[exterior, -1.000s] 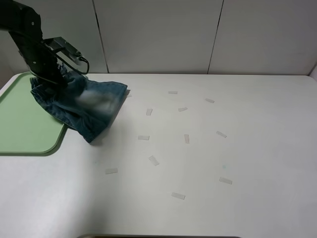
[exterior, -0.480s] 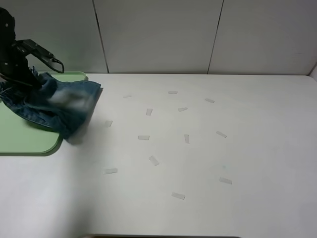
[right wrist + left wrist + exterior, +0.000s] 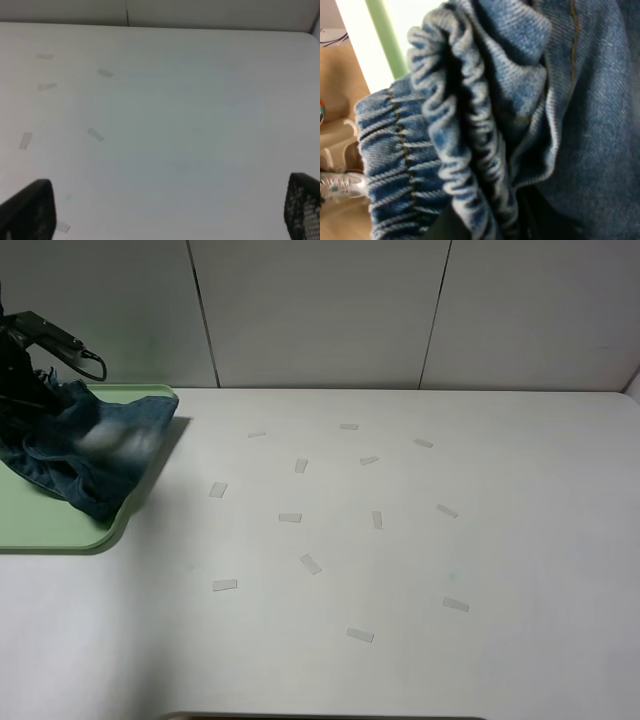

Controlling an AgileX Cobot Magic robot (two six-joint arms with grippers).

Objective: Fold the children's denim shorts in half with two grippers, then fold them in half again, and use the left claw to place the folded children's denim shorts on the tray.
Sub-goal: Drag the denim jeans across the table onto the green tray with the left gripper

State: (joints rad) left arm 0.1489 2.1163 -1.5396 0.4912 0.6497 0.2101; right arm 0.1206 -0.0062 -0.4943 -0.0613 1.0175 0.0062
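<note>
The white table [image 3: 420, 570] carries a pale-green tray [image 3: 50, 530] at its left edge, near the back. Short strips of pale tape [image 3: 290, 517] (about a dozen, lying at odd angles) are scattered flat across the middle of the tabletop, well apart from one another and from the tray.

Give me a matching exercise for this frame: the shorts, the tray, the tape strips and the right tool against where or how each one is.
Things:
1. denim shorts
2. tray
3. tape strips
4. right tool

States:
A. open over bare tabletop
B. scattered flat across the white table
C. bunched, hanging from the left arm over the tray
D. pale green, at the table's left edge

Pairs: 1-C, 2-D, 3-B, 4-A
</note>
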